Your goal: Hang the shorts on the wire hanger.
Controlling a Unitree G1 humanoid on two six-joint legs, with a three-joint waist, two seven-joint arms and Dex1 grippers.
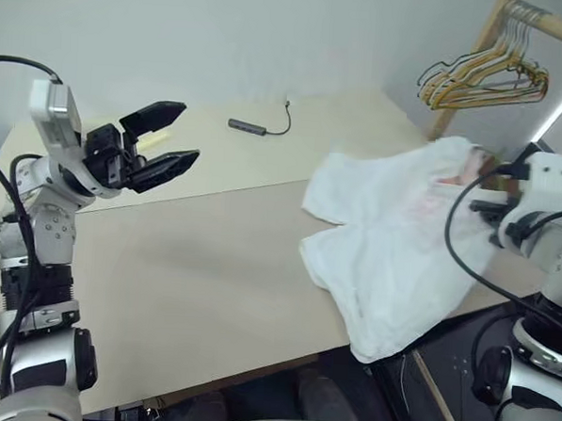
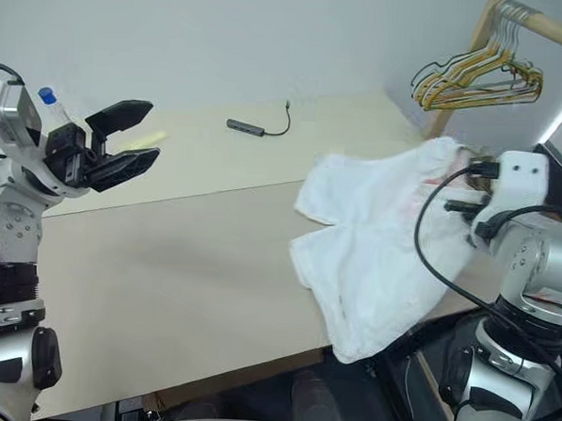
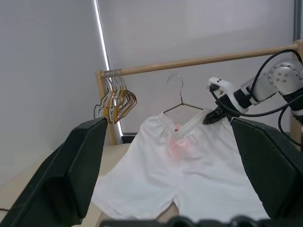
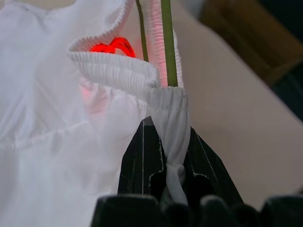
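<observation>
While your right gripper [image 4: 173, 156] pinches the waistband of the one pair of shorts [image 1: 392, 245], its two fingers pressed on the cloth, one wire hanger [image 3: 182, 101] rises from that waistband. Shorts sit centre-right of the head view, draping over the table [image 1: 192, 281] edge. Your left gripper [image 1: 172, 139], upper left, stands spread and empty. Farther back: one cable [image 1: 262, 126], one bunch of hangers [image 1: 481, 80] upper right.

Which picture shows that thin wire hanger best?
The left wrist view: the wire hanger shows its hook and both shoulders rising from the waistband of the shorts. The right wrist view gives two olive wires running into the waistband. In the eye views I cannot make it out against the cloth.
</observation>
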